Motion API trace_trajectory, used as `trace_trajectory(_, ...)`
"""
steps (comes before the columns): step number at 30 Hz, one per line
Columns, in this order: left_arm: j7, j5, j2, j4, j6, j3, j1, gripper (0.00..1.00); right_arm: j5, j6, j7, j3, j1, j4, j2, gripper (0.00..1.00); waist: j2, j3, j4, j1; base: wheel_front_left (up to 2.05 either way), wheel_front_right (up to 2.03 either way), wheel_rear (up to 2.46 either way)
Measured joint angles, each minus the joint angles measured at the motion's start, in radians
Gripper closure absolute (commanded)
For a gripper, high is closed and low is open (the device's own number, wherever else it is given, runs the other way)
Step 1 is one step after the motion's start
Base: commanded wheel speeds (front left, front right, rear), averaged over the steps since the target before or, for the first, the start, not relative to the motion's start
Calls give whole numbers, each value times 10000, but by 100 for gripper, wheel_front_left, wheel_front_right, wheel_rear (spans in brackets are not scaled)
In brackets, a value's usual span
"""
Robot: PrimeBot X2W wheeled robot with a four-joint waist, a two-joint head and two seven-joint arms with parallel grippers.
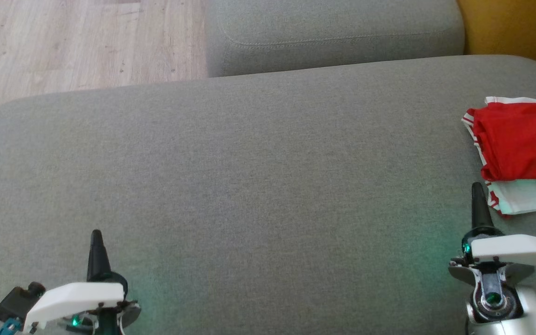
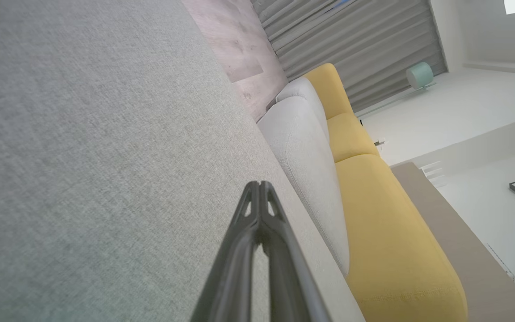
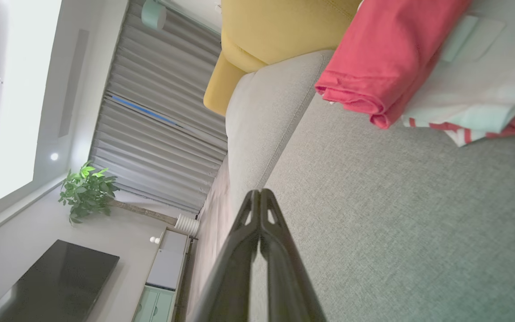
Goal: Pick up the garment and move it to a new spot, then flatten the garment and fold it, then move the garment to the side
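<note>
Red and white, the garment [image 1: 519, 149] lies folded at the right edge of the grey sofa seat [image 1: 268, 163], seemingly set aside already. The right jaws, pressed together and empty, hover just beside its near left corner. The left jaws, likewise pressed together, are well apart at near left. Any last nudge should slide the whole stack flat rather than catch one layer.

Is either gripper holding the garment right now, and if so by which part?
Nothing is held. The left gripper and right gripper are both shut and empty; the folded garment lies apart on the cushion, ahead of the right one.
</note>
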Motion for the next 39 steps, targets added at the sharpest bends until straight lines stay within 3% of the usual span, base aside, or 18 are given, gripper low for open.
trace_trajectory(39,1060,-3689,-2,-50,-176,648,-193,100,3873,0,1055,-594,260,-631,4,100,0,-111,87,0,0,0,0)
